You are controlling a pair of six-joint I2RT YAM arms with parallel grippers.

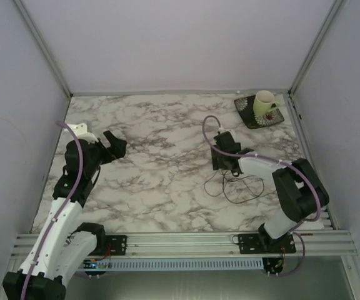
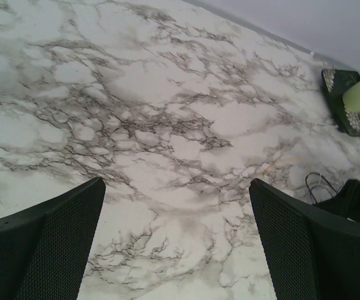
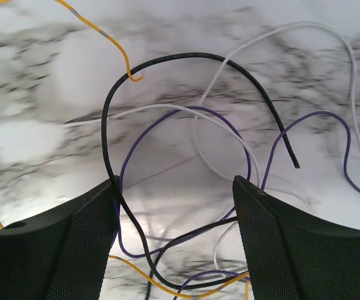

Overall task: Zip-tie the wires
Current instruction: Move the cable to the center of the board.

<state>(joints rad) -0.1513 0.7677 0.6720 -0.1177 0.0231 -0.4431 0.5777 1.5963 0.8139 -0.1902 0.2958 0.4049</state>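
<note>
Over on the right, the wires (image 1: 239,186) lie tangled, the right claw (image 3: 177,187) low over them with jaws apart around several strands — to bunch them, I'd guess — while the left claw (image 2: 177,187) hangs wide open, well apart.

The table (image 1: 167,125) had a smooth, marble-patterned top in white and grey with a faint sheen, and the ribbed rails (image 1: 180,240) looked like bare metal with a dull silver finish. The fingers (image 2: 55,244) of the left gripper (image 2: 177,182) and those of the right gripper (image 3: 175,181) looked like matt black plastic with a fine, grid-like texture on their inner faces. The wires (image 3: 167,55) wore smooth, plastic-looking insulation, the black one duller and faintly speckled. The cup (image 1: 264,103) looked like pale glazed ceramic with a soft gloss, and the saucer (image 1: 247,114) showed a dark, patterned face.
</note>
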